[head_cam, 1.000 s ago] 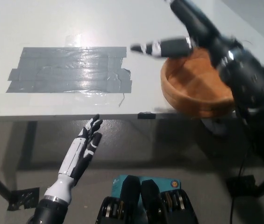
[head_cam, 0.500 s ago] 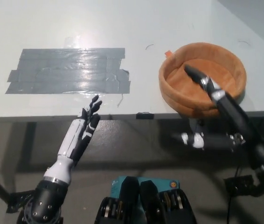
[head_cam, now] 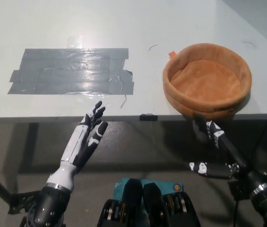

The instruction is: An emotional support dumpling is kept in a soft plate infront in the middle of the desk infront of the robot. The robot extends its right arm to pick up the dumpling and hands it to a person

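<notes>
The black right hand (head_cam: 217, 152), fingers spread and empty, hangs at lower right, directly below the round tan soft plate (head_cam: 207, 80) on the white bench (head_cam: 124, 28). No dumpling is visible. The white left hand (head_cam: 87, 140) rests open at lower left.

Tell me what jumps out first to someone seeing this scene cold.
The orange soft plate at the desk's right stands out, and it looks empty; no dumpling shows. A big patch of grey tape covers the white desk at left. Below the desk edge, the white left hand and black right hand hang open.
</notes>
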